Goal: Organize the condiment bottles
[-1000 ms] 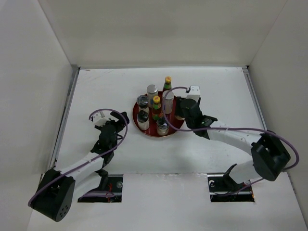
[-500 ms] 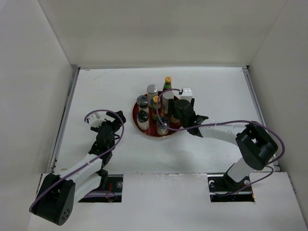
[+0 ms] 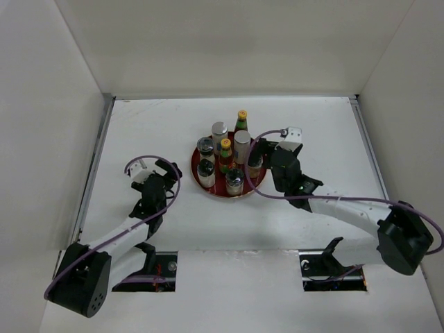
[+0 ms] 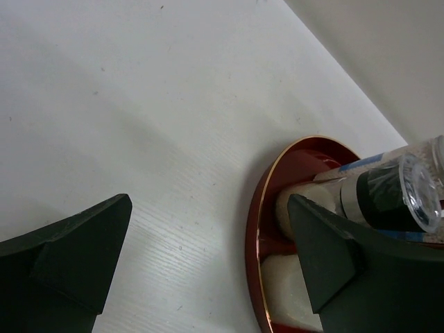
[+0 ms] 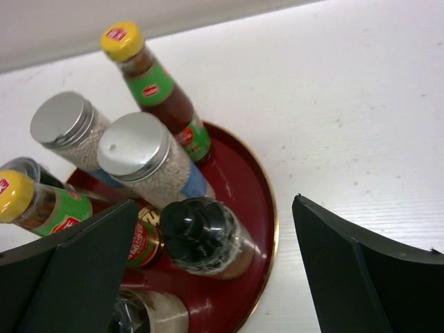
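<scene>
Round red tray [image 3: 216,188]: holds all condiment bottles [image 3: 225,154], upright. Right wrist view, unlike top, shows pale granules filling silver-topped shakers [image 5: 133,148]. Left gripper [image 4: 208,208], right gripper [image 5: 214,202]: jaws wide, empty.

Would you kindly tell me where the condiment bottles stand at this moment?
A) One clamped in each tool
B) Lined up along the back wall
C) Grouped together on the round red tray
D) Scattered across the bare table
C: the condiment bottles all stand upright on the red tray, while the left tool and the right tool are open and hold nothing.
</scene>
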